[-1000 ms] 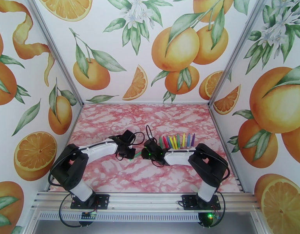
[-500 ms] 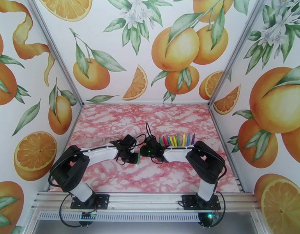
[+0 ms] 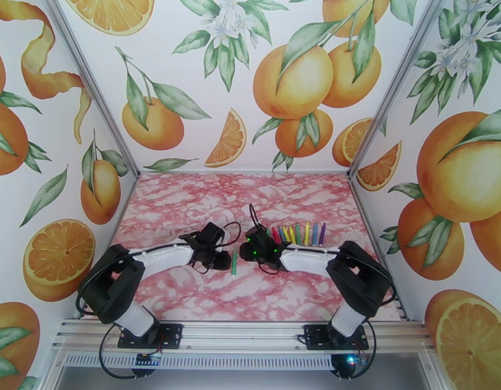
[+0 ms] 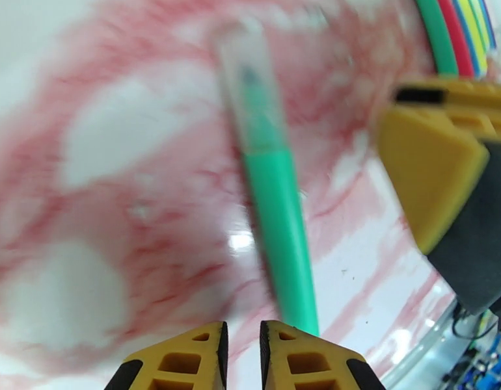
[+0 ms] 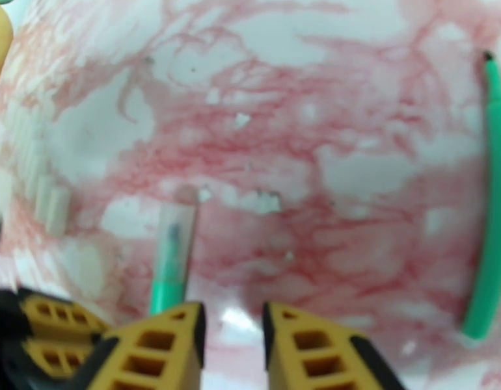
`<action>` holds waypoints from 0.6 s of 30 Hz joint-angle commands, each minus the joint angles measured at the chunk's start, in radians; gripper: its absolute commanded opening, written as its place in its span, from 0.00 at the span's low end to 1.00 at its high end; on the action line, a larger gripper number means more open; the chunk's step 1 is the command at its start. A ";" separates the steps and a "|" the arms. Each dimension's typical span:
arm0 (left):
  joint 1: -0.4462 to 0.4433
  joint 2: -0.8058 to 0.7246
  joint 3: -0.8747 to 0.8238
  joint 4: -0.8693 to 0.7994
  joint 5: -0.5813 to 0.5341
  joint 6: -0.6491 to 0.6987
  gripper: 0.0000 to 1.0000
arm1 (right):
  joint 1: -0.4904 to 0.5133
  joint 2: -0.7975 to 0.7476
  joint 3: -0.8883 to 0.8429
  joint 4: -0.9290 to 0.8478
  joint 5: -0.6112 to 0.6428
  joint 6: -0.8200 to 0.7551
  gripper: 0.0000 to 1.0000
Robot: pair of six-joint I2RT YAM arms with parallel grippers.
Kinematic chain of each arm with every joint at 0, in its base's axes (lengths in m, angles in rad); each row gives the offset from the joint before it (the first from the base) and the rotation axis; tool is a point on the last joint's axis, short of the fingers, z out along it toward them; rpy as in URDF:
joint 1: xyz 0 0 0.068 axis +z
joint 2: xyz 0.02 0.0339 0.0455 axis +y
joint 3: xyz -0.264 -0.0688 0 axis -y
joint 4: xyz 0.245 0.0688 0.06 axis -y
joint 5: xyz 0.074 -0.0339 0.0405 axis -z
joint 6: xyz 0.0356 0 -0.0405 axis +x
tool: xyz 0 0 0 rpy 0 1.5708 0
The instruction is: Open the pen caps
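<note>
A green pen (image 3: 233,262) lies flat on the pink marble table between my two grippers. In the left wrist view the green pen (image 4: 280,216) still carries its clear pen cap (image 4: 247,79), with a dark tip showing through it. My left gripper (image 3: 224,260) (image 4: 241,349) sits just beside the pen's bare end, jaws a narrow crack apart and nothing between them. My right gripper (image 3: 248,251) (image 5: 232,346) hovers to the right of the pen (image 5: 169,281), open and empty. The other pens (image 3: 296,234) lie in a row behind the right gripper.
Another green pen (image 5: 494,209) with a dark tip lies at the right edge of the right wrist view. The right gripper's yellow finger (image 4: 433,177) stands close to the left gripper. Printed orange walls enclose the table (image 3: 185,209) on three sides.
Half a second ago both grippers met around the green pen. They have since parted their jaws, the right gripper has drawn back to the right, and the pen lies loose on the table.
</note>
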 commanded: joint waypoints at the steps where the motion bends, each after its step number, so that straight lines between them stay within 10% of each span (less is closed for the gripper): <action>1: 0.060 -0.086 0.006 -0.035 -0.007 0.015 0.26 | 0.031 -0.035 0.032 -0.117 0.059 -0.047 0.37; 18: 0.400 -0.370 -0.017 -0.164 -0.011 0.056 0.56 | 0.195 0.165 0.300 -0.391 0.232 0.004 0.45</action>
